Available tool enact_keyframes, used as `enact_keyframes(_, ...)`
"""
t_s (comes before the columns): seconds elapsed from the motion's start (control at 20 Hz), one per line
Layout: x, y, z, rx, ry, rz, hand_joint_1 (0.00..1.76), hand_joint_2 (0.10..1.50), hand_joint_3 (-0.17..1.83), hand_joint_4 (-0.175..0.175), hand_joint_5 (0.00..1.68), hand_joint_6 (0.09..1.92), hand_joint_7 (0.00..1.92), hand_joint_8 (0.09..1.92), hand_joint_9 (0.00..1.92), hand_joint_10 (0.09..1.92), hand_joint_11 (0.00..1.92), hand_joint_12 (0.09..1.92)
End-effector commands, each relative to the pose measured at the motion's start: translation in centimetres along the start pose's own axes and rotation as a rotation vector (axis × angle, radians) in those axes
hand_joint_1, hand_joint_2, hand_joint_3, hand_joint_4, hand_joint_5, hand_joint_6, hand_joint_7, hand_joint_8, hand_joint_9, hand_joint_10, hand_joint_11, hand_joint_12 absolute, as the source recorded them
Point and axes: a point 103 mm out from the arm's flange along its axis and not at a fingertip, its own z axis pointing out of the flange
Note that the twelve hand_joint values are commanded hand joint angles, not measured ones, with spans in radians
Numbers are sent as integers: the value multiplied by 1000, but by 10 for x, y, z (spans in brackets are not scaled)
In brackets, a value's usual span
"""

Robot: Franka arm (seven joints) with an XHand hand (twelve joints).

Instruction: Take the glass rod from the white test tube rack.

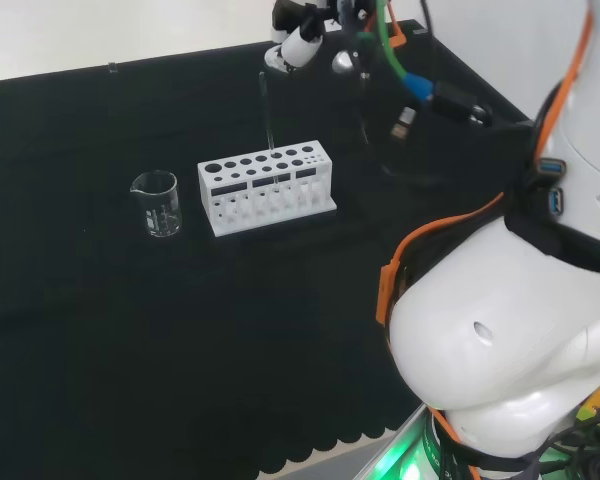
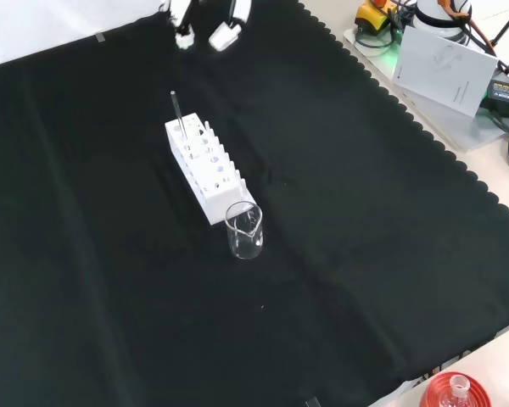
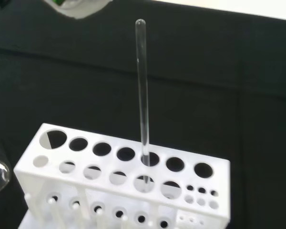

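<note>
The rod [image 3: 142,90] stands upright in a back-row hole of the rack [image 1: 267,186], untouched. The hand [image 1: 298,42] hovers at its 1 o'clock in the head view, holding nothing; can't tell its spread. A crooked pull could tip the rack. The beaker [image 1: 157,203] beside looks empty.

bench: black cloth [image 1: 130,350] | on it: white test tube rack [image 1: 267,186]; clear beaker [image 1: 157,204] beside it
</note>
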Motion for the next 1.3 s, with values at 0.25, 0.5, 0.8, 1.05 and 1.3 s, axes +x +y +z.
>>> enact_keyframes(0.25, -21, 54, -6, -11, 93, -88, 874, 700, 678, -175, 821, 818, 927, 727, 1036, 612, 886, 1183)
enact_keyframes(0.5, -29, 67, -5, -9, 109, -103, 873, 692, 677, -175, 812, 818, 925, 725, 1034, 609, 888, 1181)
enact_keyframes(0.8, -32, 80, 6, 25, 113, -96, 874, 687, 678, -175, 807, 822, 925, 725, 1033, 608, 888, 1180)
enact_keyframes(1.05, -27, 84, 12, 35, 145, -83, 876, 683, 679, -175, 805, 825, 925, 725, 1034, 608, 889, 1179)
enact_keyframes(1.3, -25, 85, 21, 54, 123, -78, 876, 681, 680, -175, 803, 827, 926, 725, 1034, 607, 889, 1179)
